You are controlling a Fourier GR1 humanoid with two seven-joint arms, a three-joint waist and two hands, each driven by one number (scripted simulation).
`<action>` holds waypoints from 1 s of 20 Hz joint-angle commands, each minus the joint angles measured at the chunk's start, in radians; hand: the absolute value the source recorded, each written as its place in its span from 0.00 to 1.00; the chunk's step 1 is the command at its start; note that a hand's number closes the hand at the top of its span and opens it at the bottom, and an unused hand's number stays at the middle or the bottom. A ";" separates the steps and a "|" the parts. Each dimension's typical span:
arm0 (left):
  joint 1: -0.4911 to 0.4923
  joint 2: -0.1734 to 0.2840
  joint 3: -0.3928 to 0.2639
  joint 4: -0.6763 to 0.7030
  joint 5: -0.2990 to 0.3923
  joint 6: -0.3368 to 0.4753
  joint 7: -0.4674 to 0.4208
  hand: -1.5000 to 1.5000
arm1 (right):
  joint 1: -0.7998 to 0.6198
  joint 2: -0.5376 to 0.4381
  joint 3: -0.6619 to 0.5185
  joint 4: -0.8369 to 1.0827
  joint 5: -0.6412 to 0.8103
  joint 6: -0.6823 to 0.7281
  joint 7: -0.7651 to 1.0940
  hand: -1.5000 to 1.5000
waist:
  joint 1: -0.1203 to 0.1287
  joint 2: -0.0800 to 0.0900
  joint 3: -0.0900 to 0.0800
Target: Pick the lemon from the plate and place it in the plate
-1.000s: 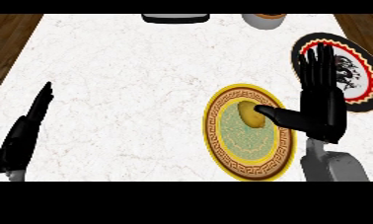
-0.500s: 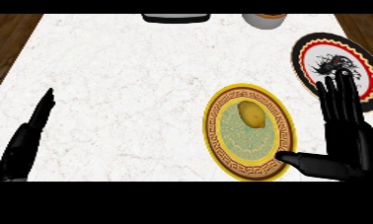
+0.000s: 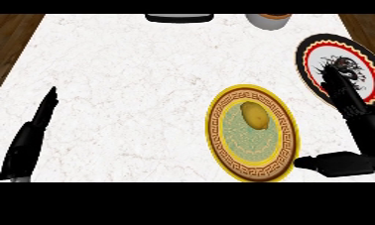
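No words, numbers or brand marks can be read anywhere; the black plate [image 3: 337, 65] at two o'clock bears what seems a wordless figure.

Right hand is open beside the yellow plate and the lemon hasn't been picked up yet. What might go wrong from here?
1. The lemon lies loose on the yellow plate; a sideways approach by the right hand may roll it away.
2. The thumb sits at that plate's rim and might nudge it.
3. The fingers overlap the red-and-black plate and may shift it.
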 commanded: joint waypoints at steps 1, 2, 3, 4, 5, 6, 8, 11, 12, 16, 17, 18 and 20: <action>0.001 0.001 0.004 -0.015 -0.014 -0.010 0.003 0.50 | -0.118 -0.066 0.018 0.041 0.015 0.054 0.197 0.00 | 0.010 0.001 0.000; -0.011 -0.011 0.008 0.020 -0.002 -0.025 -0.002 0.50 | -0.127 -0.064 0.043 0.091 0.038 0.078 0.186 0.00 | 0.009 0.003 0.000; -0.033 -0.017 0.005 -0.015 -0.024 -0.002 0.031 0.50 | -0.153 -0.045 0.072 0.075 0.058 0.074 0.226 0.00 | 0.006 0.001 0.001; 0.045 -0.001 0.006 -0.064 -0.018 -0.014 0.019 0.50 | -0.184 -0.075 0.047 0.072 0.023 0.114 0.273 0.00 | 0.013 0.000 0.001; 0.022 -0.002 0.016 -0.040 -0.021 -0.019 0.018 0.50 | -0.204 -0.077 0.040 0.157 0.030 0.164 0.215 0.00 | 0.010 0.002 0.001; -0.037 -0.024 0.033 0.089 -0.021 -0.034 -0.049 0.50 | -0.218 -0.038 0.091 0.162 0.061 0.154 0.239 0.00 | 0.003 0.003 0.000; -0.007 -0.008 0.040 0.017 -0.013 -0.059 -0.005 0.50 | -0.248 -0.060 0.060 0.167 0.032 0.218 0.291 0.00 | 0.002 0.001 0.001; -0.048 -0.030 0.039 0.060 -0.034 -0.047 0.003 0.50 | -0.292 0.000 0.150 0.305 0.132 0.240 0.241 0.00 | 0.006 0.003 0.001; -0.033 0.004 0.044 -0.036 -0.020 -0.073 0.056 0.50 | -0.326 -0.016 0.140 0.324 0.135 0.267 0.264 0.00 | 0.010 0.002 0.002; 0.015 -0.036 0.032 -0.076 -0.072 -0.021 0.075 0.50 | -0.312 -0.020 0.170 0.364 0.195 0.351 0.224 0.00 | 0.007 0.000 0.002; -0.007 -0.076 0.033 0.044 -0.068 -0.032 -0.026 0.50 | -0.346 0.034 0.212 0.395 0.235 0.333 0.236 0.00 | 0.005 0.002 0.001; -0.017 -0.083 0.051 0.057 -0.080 -0.035 -0.052 0.50 | -0.327 0.042 0.185 0.419 0.257 0.347 0.185 0.00 | 0.001 0.001 0.001; 0.000 -0.068 0.070 -0.017 -0.073 -0.061 0.024 0.50 | -0.373 0.069 0.164 0.465 0.273 0.389 0.213 0.00 | 0.002 0.001 0.001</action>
